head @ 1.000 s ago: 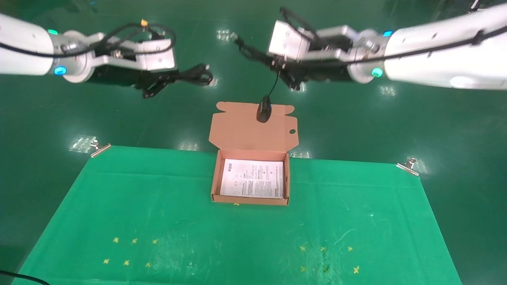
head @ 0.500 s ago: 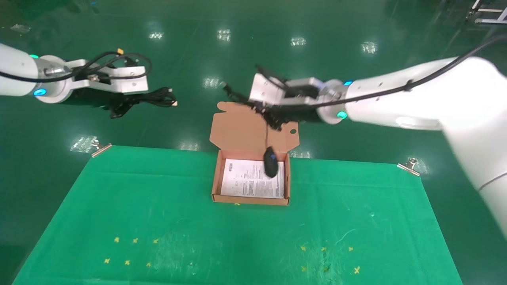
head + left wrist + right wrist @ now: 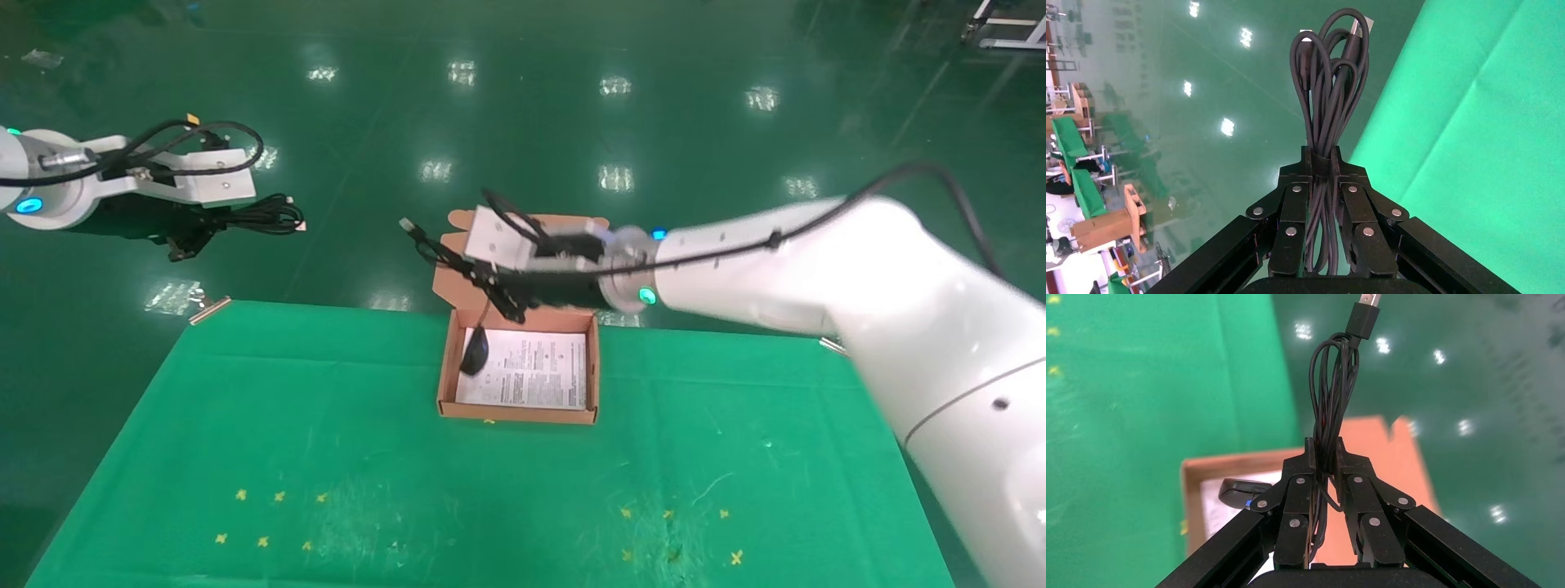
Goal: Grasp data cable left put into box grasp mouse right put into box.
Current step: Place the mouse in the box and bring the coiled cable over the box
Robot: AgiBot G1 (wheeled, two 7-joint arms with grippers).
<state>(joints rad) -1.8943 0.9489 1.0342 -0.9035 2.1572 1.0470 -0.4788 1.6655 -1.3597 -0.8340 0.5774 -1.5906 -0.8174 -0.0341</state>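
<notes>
Your right claw (image 3: 1324, 462) is clamped on the gathered cord of the mouse (image 3: 474, 354), which dangles below it, down inside the box (image 3: 446, 371) at its left end, over the white sheet. You cannot tell whether it rests on the bottom yet. The box sits on the green counter (image 3: 327, 441) with its lid open. Your left claw (image 3: 1322, 177) is pinched on the data cable (image 3: 1330, 79), held high and well off to the left, away from the box. Neither item has been released, so I judge both placements unfinished.
</notes>
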